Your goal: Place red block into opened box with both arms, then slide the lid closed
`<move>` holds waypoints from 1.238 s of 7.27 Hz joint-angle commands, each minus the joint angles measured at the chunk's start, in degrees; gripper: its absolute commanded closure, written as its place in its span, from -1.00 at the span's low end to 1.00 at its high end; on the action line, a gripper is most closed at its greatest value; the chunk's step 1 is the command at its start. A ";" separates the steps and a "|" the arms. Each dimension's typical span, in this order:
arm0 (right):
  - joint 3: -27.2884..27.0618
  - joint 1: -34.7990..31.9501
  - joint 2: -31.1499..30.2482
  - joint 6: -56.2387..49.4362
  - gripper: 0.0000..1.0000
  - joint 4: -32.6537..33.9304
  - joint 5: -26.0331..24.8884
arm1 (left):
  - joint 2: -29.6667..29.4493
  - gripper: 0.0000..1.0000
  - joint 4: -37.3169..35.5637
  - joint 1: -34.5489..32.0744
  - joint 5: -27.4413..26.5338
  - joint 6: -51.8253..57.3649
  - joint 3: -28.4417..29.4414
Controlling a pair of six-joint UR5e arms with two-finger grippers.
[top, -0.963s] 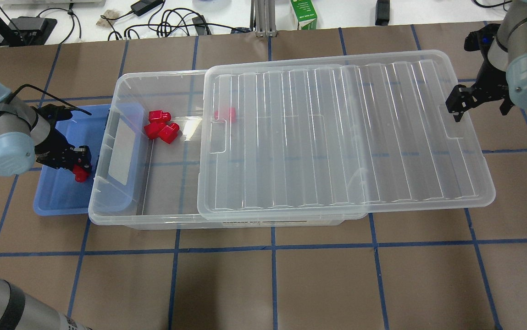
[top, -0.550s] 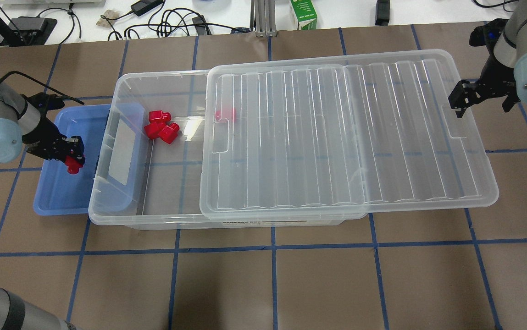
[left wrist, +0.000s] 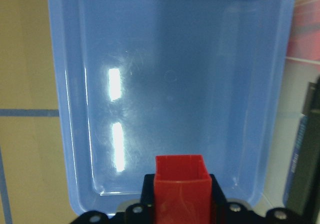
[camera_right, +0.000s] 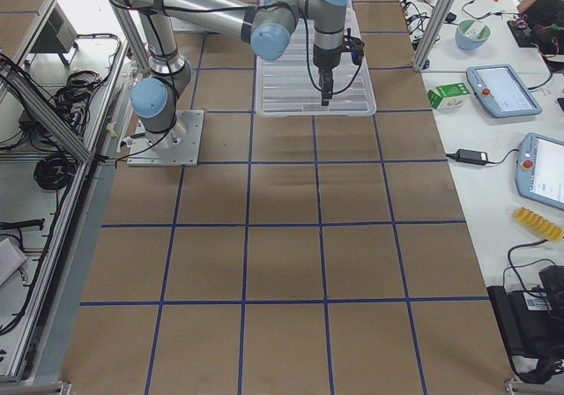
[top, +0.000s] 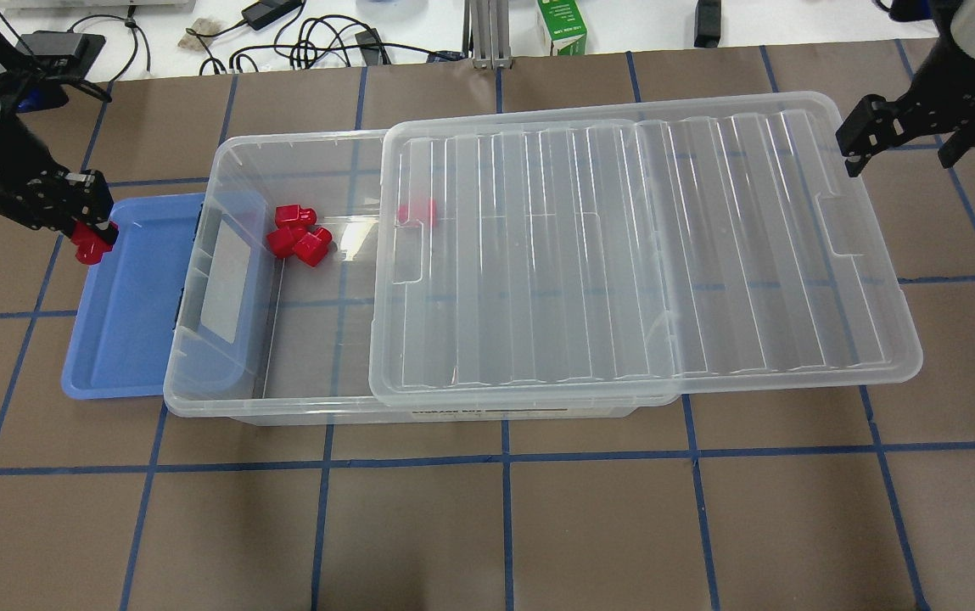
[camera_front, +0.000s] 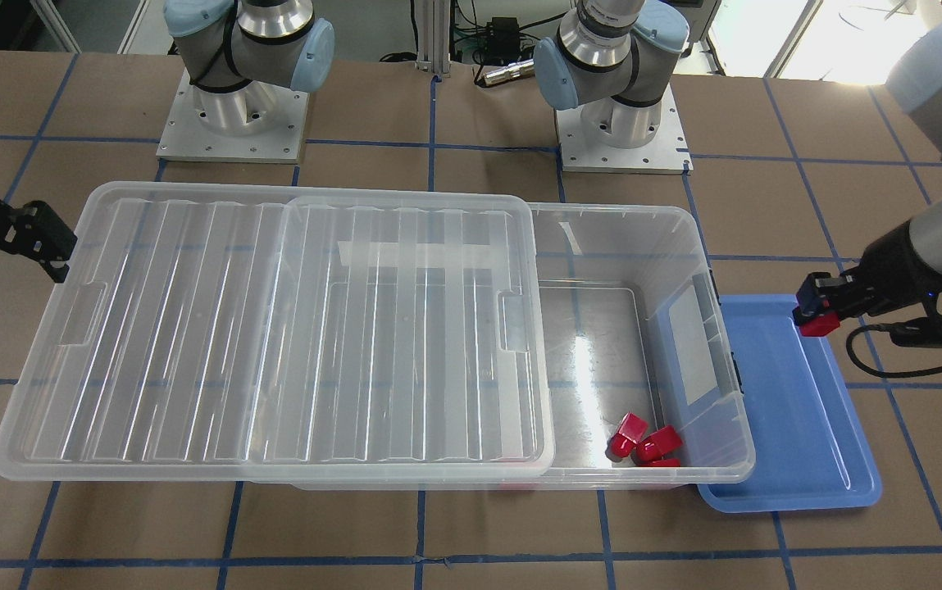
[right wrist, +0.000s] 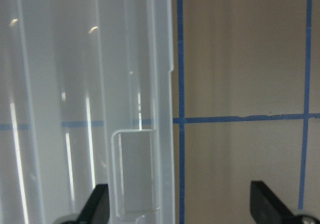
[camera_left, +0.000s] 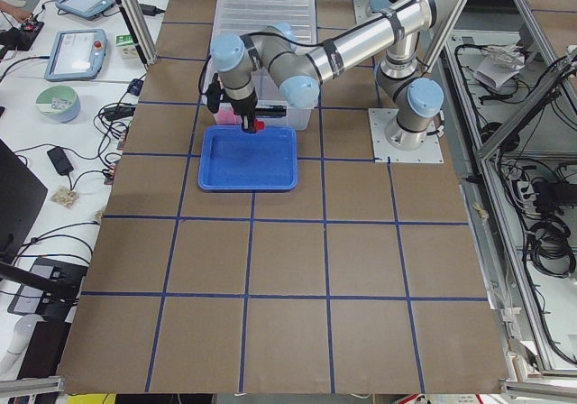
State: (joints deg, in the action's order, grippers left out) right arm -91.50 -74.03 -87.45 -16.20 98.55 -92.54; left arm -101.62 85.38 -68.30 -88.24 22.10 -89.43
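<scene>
Overhead exterior: your left gripper [top: 82, 227] is clamped on the red block [top: 93, 243], which could clip the box [top: 300, 138] rim if carried low; right gripper [top: 903, 144] apart.

Robotics lab: teach pendants [camera_right: 502, 90], aluminium framing [camera_right: 438, 20].

We can read no text anywhere. The green carton [top: 562, 25] on the far bench carries white lettering too small to make out. A dark label strip [top: 487, 413] on the near wall of the box [top: 283, 407] is blurred. The screen of the pendant [camera_right: 502, 89] shows nothing legible.
</scene>
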 commanded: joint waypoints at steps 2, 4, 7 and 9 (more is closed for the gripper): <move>1.59 -7.39 -4.93 7.72 -1.00 -6.61 4.13 | 3.36 0.85 -1.60 -16.38 -0.27 -9.15 -3.97; 2.11 -15.32 -3.88 18.45 -1.00 -5.65 4.39 | 1.79 0.84 -12.47 -18.88 -0.36 -11.90 -12.13; 2.12 -17.11 -2.99 19.19 -1.00 -3.89 3.51 | 0.47 0.84 -25.33 -18.62 -0.18 -11.89 -22.61; 2.03 -17.11 -2.99 19.19 -1.00 -3.98 3.42 | -1.64 0.84 -25.35 -18.71 -0.36 -14.17 -23.94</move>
State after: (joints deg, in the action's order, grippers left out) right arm -89.44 -91.10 -90.48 2.96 94.57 -89.05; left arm -102.09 60.45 -86.98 -88.55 9.53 -112.29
